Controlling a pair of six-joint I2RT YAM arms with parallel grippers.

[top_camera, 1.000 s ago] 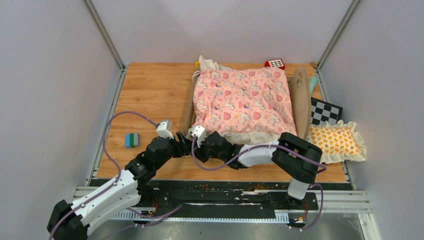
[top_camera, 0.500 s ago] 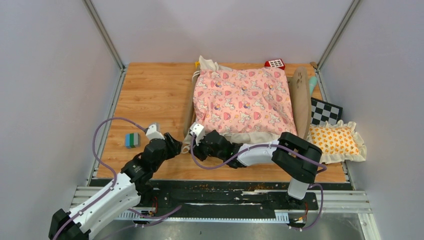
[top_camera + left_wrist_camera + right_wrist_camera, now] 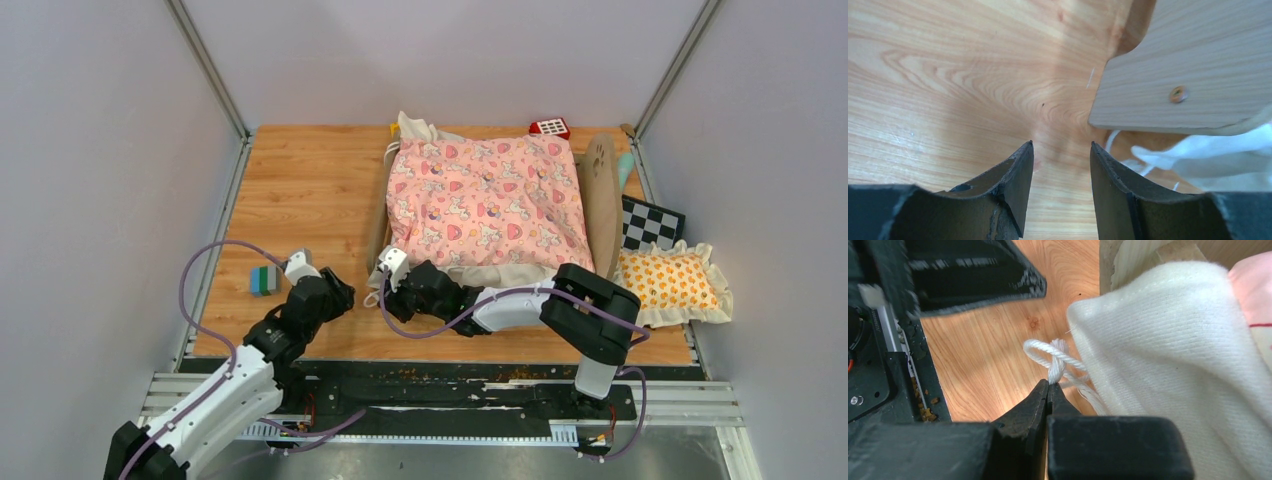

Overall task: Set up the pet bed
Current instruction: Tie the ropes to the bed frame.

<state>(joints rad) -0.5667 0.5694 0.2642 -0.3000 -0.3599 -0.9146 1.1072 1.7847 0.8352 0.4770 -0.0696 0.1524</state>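
Note:
The pet bed [image 3: 601, 195] stands at the back right of the table, its pink unicorn quilt [image 3: 487, 200] spread over it. Cream fabric [image 3: 1173, 365] hangs from under the quilt at the near left corner. My right gripper [image 3: 1049, 384] is shut on a white cord [image 3: 1055, 365] that comes off this fabric; from above it [image 3: 383, 290] lies just beside that corner. A sliver of the bed's wooden frame shows above the fabric. My left gripper [image 3: 1061, 145] hovers open over bare wood with nothing between its fingers, a little short of the bed frame's board [image 3: 1188, 65].
A grey block with green and blue stripes [image 3: 264, 280] lies left of my left arm. An orange-patterned frilled pillow [image 3: 675, 282] and a checkerboard [image 3: 652, 224] sit right of the bed, a red toy [image 3: 549, 127] behind it. Walls close in both sides.
My left gripper has drawn back to the left, away from the bed's near corner, and its jaws have narrowed. The right gripper stays shut on the cord, shifted slightly left.

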